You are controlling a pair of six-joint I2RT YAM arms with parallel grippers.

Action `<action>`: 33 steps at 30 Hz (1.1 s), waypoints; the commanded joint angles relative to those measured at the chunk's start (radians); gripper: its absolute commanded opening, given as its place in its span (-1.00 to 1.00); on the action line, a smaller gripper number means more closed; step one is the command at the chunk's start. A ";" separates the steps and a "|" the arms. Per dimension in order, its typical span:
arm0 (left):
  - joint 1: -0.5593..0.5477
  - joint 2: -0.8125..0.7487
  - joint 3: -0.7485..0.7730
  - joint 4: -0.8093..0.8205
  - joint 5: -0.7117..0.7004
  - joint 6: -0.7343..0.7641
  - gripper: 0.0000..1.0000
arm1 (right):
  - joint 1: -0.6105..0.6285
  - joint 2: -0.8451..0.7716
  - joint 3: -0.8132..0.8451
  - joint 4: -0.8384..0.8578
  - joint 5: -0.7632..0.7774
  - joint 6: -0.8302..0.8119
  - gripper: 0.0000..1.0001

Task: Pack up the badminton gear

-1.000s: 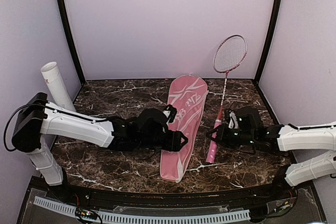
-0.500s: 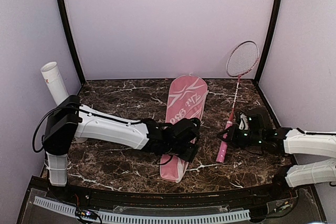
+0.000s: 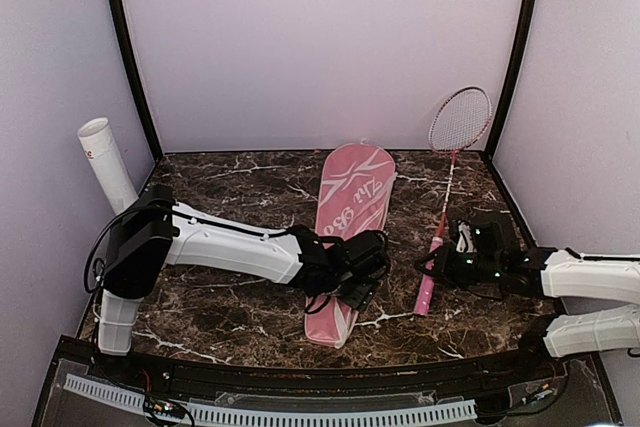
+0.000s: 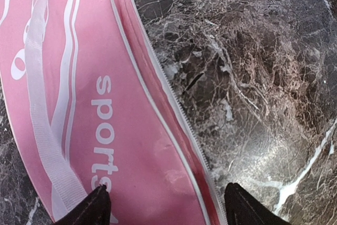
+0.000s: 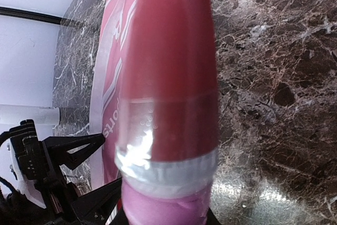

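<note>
Pink racket bag (image 3: 345, 237): lies flat on the dark marble table (image 3: 230, 182), near the middle. Its wide end points toward the back wall and its narrow end toward the arms. White lettering faces up. The left wrist view shows the word "sports", a white webbing strap (image 4: 45, 130) running along the bag, and a white zipper (image 4: 174, 104) on the bag's edge.

Racket (image 3: 460, 119): one red-framed racket is visible, right of the bag and apart from it. It is tilted, with the head raised near the back right corner and the pink handle (image 3: 428, 282) low over the table. Whether the butt end touches the marble cannot be told.

White tube (image 3: 107, 162): leans at the left side of the table, open end up, well apart from the bag.

Left gripper (image 3: 365, 267): positioned over the bag's narrow end. Its jaws stand wide, one fingertip (image 4: 89, 209) over the pink fabric and the other over the marble just past the zipper edge.

Right gripper (image 3: 445, 257): jaws narrow, clamped on the racket's handle. The right wrist view shows that handle close up, wrapped in clear film.

Surroundings: plain lilac walls (image 3: 320, 37) enclose the table.
</note>
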 commanded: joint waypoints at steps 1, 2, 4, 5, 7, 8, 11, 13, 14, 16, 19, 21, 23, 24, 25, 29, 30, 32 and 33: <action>0.003 0.013 0.035 -0.032 -0.009 0.009 0.51 | -0.006 -0.036 -0.006 0.064 -0.002 -0.009 -1.00; 0.004 0.018 0.042 -0.041 -0.016 0.007 0.42 | -0.006 -0.044 -0.007 0.060 -0.004 -0.006 -1.00; 0.007 0.025 0.052 -0.059 -0.029 0.005 0.25 | -0.005 -0.061 -0.009 0.046 -0.009 -0.004 -1.00; 0.010 0.026 0.055 -0.073 -0.035 -0.002 0.15 | -0.005 -0.072 -0.010 0.036 -0.015 -0.004 -1.00; 0.020 0.025 0.057 -0.100 -0.041 -0.028 -0.04 | -0.005 -0.093 -0.010 0.014 -0.031 -0.009 -1.00; 0.026 0.025 0.058 -0.112 -0.040 -0.038 -0.14 | -0.006 -0.102 -0.010 -0.002 -0.039 -0.011 -1.00; 0.037 0.019 0.057 -0.131 -0.040 -0.054 -0.47 | -0.006 -0.133 -0.015 -0.041 -0.085 -0.017 -1.00; 0.042 0.009 0.053 -0.134 -0.046 -0.058 -0.71 | -0.006 -0.156 -0.024 -0.063 -0.146 -0.026 -1.00; 0.045 0.000 0.049 -0.134 -0.051 -0.061 -0.81 | -0.005 -0.168 -0.029 -0.075 -0.179 -0.031 -1.00; 0.052 -0.025 0.030 -0.125 -0.059 -0.071 -0.95 | -0.005 -0.189 -0.042 -0.102 -0.240 -0.034 -1.00; 0.076 -0.084 -0.028 -0.089 -0.055 -0.092 -1.00 | -0.004 -0.227 -0.075 -0.127 -0.327 -0.028 -1.00; 0.095 -0.134 -0.078 -0.052 -0.042 -0.104 -1.00 | -0.002 -0.264 -0.108 -0.104 -0.376 -0.010 -1.00; 0.122 -0.186 -0.130 -0.010 -0.019 -0.116 -1.00 | 0.001 -0.297 -0.145 -0.059 -0.424 0.020 -1.00; 0.139 -0.214 -0.158 0.010 -0.005 -0.123 -1.00 | 0.004 -0.309 -0.166 -0.027 -0.452 0.040 -1.00; 0.157 -0.239 -0.185 0.035 0.013 -0.129 -1.00 | 0.006 -0.320 -0.186 0.007 -0.480 0.062 -1.00; 0.220 -0.334 -0.285 0.118 0.056 -0.135 -1.00 | 0.034 -0.337 -0.256 0.110 -0.570 0.143 -1.00; 0.236 -0.349 -0.298 0.127 0.063 -0.135 -1.00 | 0.045 -0.339 -0.267 0.119 -0.583 0.155 -1.00; 0.267 -0.375 -0.320 0.143 0.071 -0.139 -1.00 | 0.067 -0.352 -0.283 0.118 -0.605 0.173 -1.00; 0.278 -0.387 -0.330 0.155 0.075 -0.140 -1.00 | 0.077 -0.364 -0.286 0.108 -0.612 0.181 -1.00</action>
